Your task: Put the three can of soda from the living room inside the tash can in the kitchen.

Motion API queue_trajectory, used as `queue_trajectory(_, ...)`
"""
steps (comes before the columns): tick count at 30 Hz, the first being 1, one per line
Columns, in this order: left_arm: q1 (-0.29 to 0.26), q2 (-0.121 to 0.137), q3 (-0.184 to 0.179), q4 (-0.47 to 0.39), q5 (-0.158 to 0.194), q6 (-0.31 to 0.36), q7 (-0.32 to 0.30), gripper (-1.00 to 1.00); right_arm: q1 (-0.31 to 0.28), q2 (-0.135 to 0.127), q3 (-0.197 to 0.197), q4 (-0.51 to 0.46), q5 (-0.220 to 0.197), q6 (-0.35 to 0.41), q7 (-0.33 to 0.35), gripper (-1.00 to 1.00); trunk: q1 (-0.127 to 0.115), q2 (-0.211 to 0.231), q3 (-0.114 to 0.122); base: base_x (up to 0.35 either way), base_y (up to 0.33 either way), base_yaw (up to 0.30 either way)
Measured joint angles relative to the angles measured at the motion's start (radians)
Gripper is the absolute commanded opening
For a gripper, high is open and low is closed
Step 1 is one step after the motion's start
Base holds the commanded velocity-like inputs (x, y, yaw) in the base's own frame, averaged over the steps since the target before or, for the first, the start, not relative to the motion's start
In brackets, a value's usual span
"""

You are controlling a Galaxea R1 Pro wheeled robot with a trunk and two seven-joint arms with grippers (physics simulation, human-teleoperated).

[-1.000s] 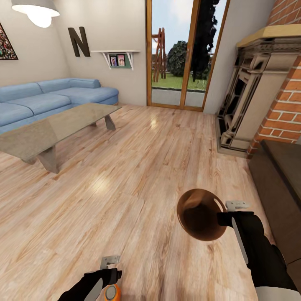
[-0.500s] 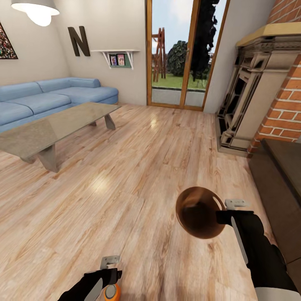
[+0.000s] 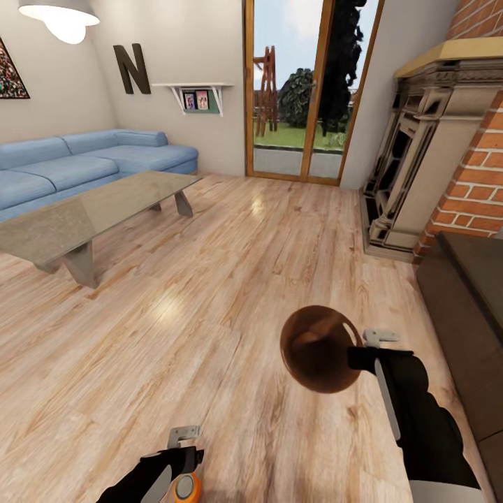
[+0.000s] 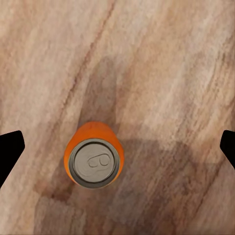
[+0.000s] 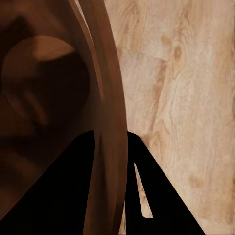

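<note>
The right hand (image 3: pixel 362 347) is closed on the rim of the tash can (image 3: pixel 318 349), holding the glossy brown bin above the wood floor (image 3: pixel 230 279) with its open mouth facing up toward the head camera. In the right wrist view, the two dark fingers (image 5: pixel 83 196) straddle the bin's wall (image 5: pixel 110 98), one inside and one outside, with its round bottom visible within.

The left hand (image 3: pixel 183 447) hangs low over the floor, its fingers spread wide apart and gripping nothing. A can of soda (image 4: pixel 95 160), orange with a silver top, stands upright on the floorboards between the fingertips, touching neither.

Farther off, a glass coffee surface (image 3: pixel 98 209) stands before a long blue sofa (image 3: pixel 84 164). A large letter N (image 3: pixel 131 68) hangs on the wall. A brick fireplace (image 3: pixel 447 140) is at the right, beside glass doors (image 3: pixel 300 91) facing a garden.
</note>
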Motion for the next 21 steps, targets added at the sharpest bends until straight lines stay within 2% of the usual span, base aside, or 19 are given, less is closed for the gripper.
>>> queue_trajectory(2, 0.0, 0.0, -0.001, 0.0, 0.0, 0.0, 0.0, 1.0, 0.001, 0.002, 0.0, -0.018, 0.01, 0.0, -0.001, -1.0, 0.0, 0.0, 0.0, 0.0, 0.0, 0.0)
queue_trajectory(6, 0.0, 0.0, -0.001, 0.0, 0.0, -0.001, 0.0, 1.0, 0.001, 0.003, 0.001, -0.039, -0.005, 0.0, 0.001, -1.0, 0.0, 0.0, 0.0, 0.0, 0.0, 0.0)
queue_trajectory(12, 0.0, 0.0, -0.001, 0.0, 0.0, -0.001, -0.001, 1.0, 0.003, 0.003, -0.004, -0.065, 0.009, 0.0, 0.0, -1.0, 0.0, 0.0, 0.0, 0.0, 0.0, 0.0)
queue_trajectory(15, 0.0, 0.0, -0.001, 0.0, 0.0, -0.001, -0.001, 1.0, 0.003, 0.003, -0.003, -0.069, 0.001, 0.0, 0.001, -1.0, 0.0, 0.0, 0.0, 0.0, 0.0, 0.0)
queue_trajectory(21, 0.0, 0.0, -0.001, -0.001, 0.0, -0.001, -0.001, 1.0, 0.003, 0.003, -0.003, -0.072, 0.008, 0.0, 0.0, -1.0, 0.023, -0.042, -0.019, 0.0, 0.0, 0.0)
